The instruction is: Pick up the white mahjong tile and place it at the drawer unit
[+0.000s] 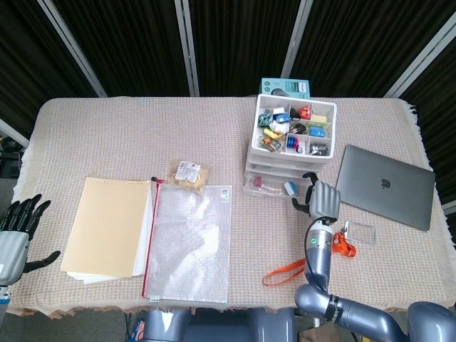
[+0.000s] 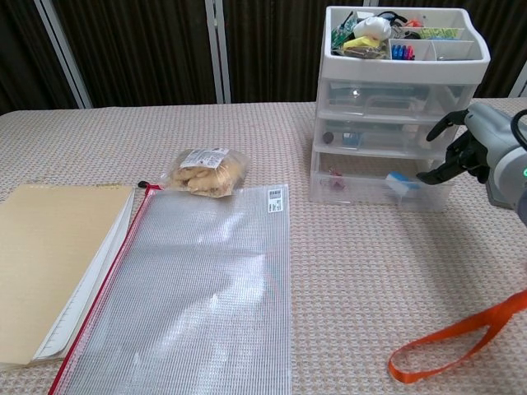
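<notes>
The right hand (image 2: 482, 152) hovers just beside the drawer unit's (image 1: 291, 146) front right side, w/ fingers (image 2: 438, 171) spread apart and holding nothing. The white mahjong tile (image 2: 398, 184) lies in the open bottom drawer of the unit, tilted; in the head view it (image 1: 290, 188) shows a white side and a blue one, and the printed face cannot be seen. The tile is near the fingertips but apart from them.

On top of the unit is an organizer tray (image 1: 313, 107) w/ small colourful items. A grey laptop (image 1: 385, 186), closed, lies to the right of the unit, near the desk's right edge. An orange lanyard (image 2: 461, 337) is towards the front edge.

The left hand (image 1: 14, 235) is at the front left corner of the desk (image 1: 128, 135), fingers apart, holding nothing. Near it lie a tan notebook (image 1: 107, 226) and a clear zip pouch (image 1: 189, 242), w/ a snack bag (image 1: 189, 174) just behind the pouch.
</notes>
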Tool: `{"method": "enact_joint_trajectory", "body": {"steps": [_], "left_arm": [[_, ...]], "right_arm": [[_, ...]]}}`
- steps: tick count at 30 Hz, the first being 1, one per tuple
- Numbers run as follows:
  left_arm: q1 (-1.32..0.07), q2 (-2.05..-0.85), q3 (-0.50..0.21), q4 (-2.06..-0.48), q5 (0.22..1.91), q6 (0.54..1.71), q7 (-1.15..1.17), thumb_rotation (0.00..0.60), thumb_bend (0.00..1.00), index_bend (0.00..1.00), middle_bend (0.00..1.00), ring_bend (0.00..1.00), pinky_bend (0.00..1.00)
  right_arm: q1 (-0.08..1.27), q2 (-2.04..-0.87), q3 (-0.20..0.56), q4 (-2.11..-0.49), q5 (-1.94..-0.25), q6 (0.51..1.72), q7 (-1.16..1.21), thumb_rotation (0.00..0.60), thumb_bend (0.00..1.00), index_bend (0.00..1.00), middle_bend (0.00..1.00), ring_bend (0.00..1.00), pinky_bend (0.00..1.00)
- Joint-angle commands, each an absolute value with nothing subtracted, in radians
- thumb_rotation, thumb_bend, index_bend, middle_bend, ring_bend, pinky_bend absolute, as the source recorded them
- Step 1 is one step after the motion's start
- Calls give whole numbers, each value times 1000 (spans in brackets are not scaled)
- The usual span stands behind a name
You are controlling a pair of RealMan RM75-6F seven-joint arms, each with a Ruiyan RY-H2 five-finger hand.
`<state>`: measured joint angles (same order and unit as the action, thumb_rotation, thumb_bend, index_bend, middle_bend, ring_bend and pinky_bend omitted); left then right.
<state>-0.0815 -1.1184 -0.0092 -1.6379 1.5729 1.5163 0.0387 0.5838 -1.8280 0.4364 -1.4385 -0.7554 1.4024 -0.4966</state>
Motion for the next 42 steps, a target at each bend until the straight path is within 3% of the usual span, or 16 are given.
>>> {"method": "enact_joint_trajectory", "body": {"steps": [1,6,10,14,18,21,25,29,35,42], "left_arm": [[-81,-1119,-10,-1637,1573,1518,40,600,157,79,0,0,0],[-80,-1120,-10,-1636,1573,1519,41,600,157,78,0,0,0],[-81,-1120,-10,-1635,1574,1519,39,600,160,78,0,0,0],[-81,-1119,-9,-1636,1574,1518,38,600,157,78,0,0,0],[-80,-1120,-9,-1637,1577,1521,40,600,159,79,0,0,0],[-79,-1122,-11,-1636,1577,1526,41,600,156,79,0,0,0],[-79,-1124,-12,-1633,1575,1526,44,600,158,79,0,0,0],[-79,-1126,-14,-1632,1578,1531,41,600,157,79,0,0,0],[-79,-1127,-15,-1629,1578,1531,36,600,160,79,0,0,0],[-80,-1125,-15,-1629,1579,1530,30,600,157,79,0,0,0]], "right_arm": [[578,-1821,434,-1449,-761,1401,-492,600,111,296,781,801,715],[570,-1814,430,-1469,-762,1399,-492,600,112,322,761,787,715],[549,-1783,383,-1524,-815,1409,-494,600,152,380,690,713,668],[518,-1742,288,-1575,-937,1424,-473,600,206,392,551,533,573],[499,-1661,118,-1576,-1169,1390,-423,600,232,363,383,299,460],[508,-1613,20,-1520,-1323,1364,-421,600,247,278,247,156,293],[523,-1589,-50,-1442,-1438,1335,-488,600,265,163,130,24,136],[531,-1602,-78,-1360,-1500,1325,-643,600,273,109,11,0,3],[543,-1644,-107,-1237,-1584,1311,-836,600,283,104,2,0,0],[548,-1695,-83,-1170,-1577,1255,-929,600,303,137,5,0,0]]}}
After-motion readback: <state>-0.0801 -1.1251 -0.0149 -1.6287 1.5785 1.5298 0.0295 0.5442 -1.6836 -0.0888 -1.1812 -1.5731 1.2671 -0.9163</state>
